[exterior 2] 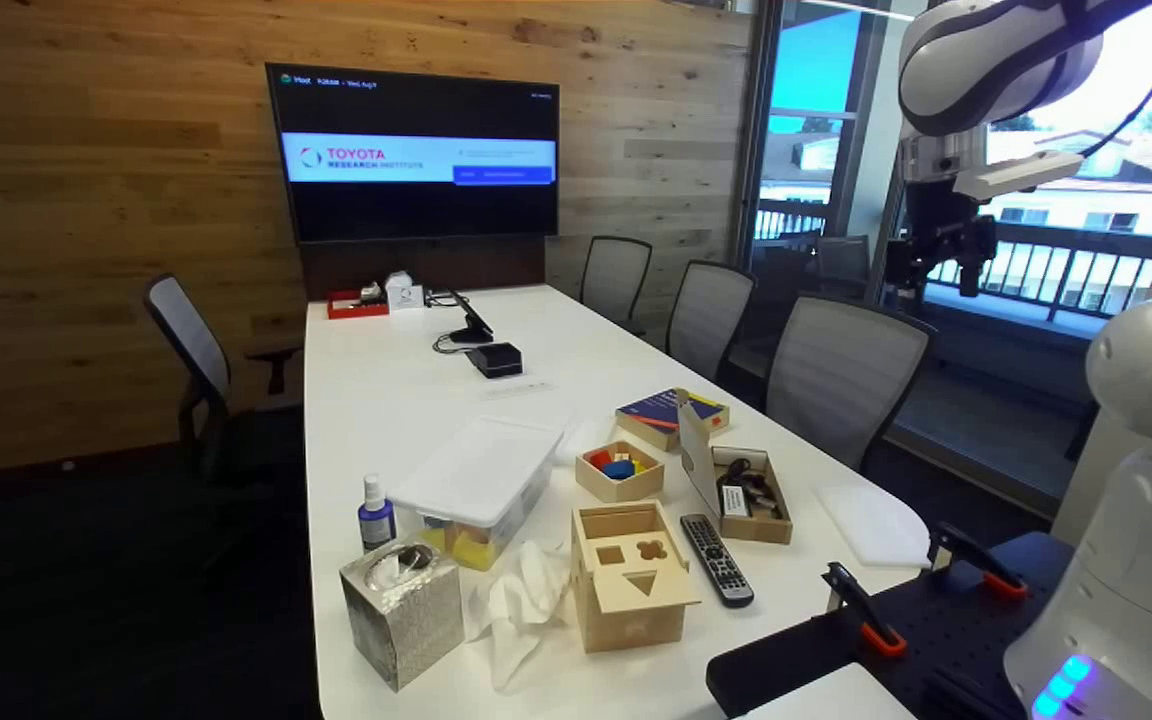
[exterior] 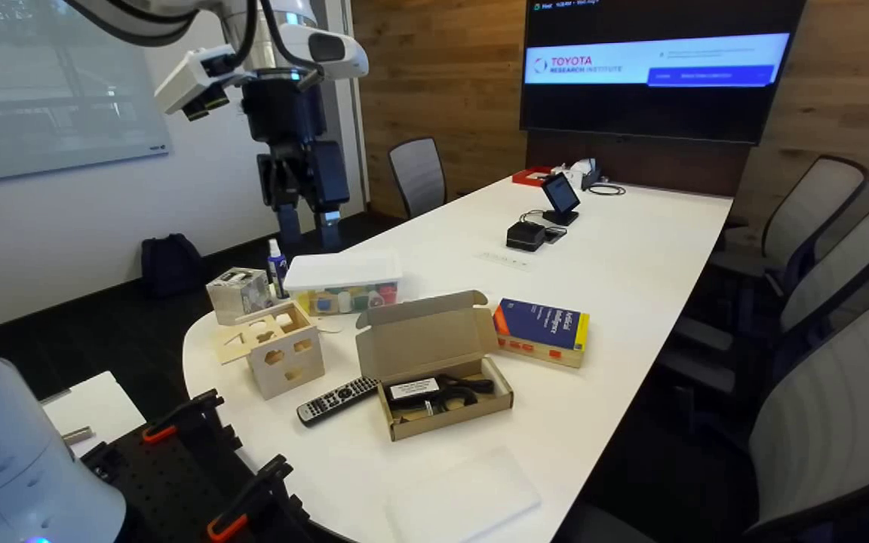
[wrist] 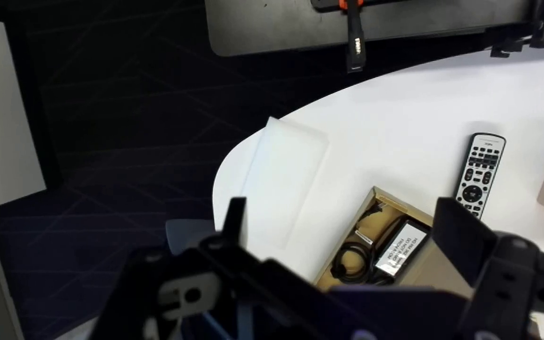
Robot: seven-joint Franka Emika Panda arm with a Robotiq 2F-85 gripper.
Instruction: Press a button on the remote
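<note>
Well, the hand (exterior: pixel 311 235) hangs up high, fingers (wrist: pixel 461 241) wide apart and nothing in them. The remote (wrist: pixel 480 174) lies below and off to one side, on the desk (exterior: pixel 593 249) between the wooden box (exterior 2: pixel 614 598) and the cardboard box (exterior 2: pixel 756 529), and its long way runs mostly across the line from finger to finger

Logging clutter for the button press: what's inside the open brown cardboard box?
The open brown cardboard box holds a white-labelled black rectangular block and coiled black cable. Some bare bottom shows; anything beneath block or cable is covered.
</note>
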